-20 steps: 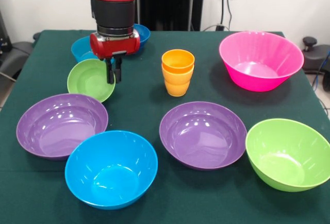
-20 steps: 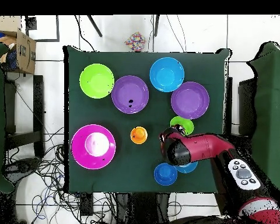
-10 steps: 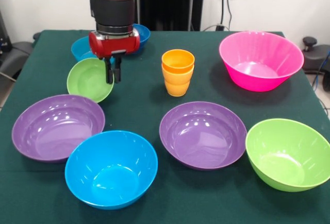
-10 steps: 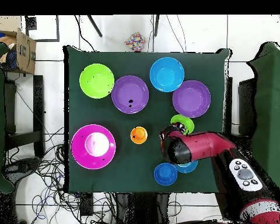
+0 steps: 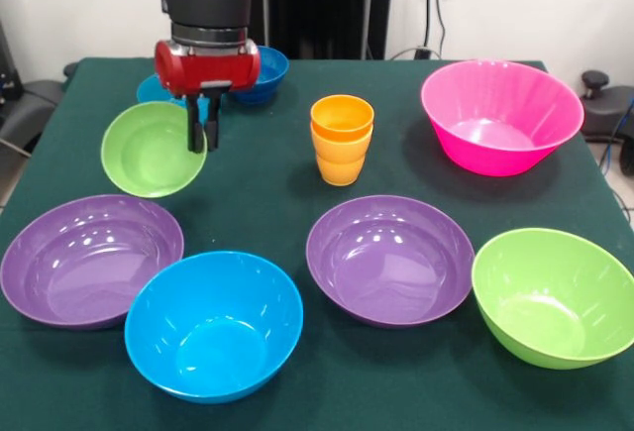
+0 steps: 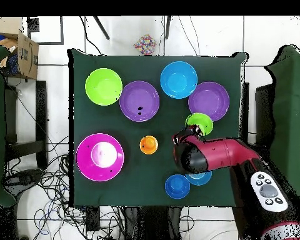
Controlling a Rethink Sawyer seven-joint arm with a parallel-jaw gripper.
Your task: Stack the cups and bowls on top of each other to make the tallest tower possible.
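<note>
The gripper (image 5: 203,132) hangs over the table (image 5: 267,178) with its fingers close together at the rim of the small green bowl (image 5: 151,150), at that bowl's 3 o'clock edge. The two nested orange cups (image 5: 342,140) stand at the gripper's 3 o'clock, well apart. The pink bowl (image 5: 500,116) lies farther toward 3 o'clock. At the green bowl's 6 o'clock sits a purple bowl (image 5: 89,259), touching the large blue bowl (image 5: 213,324).
</note>
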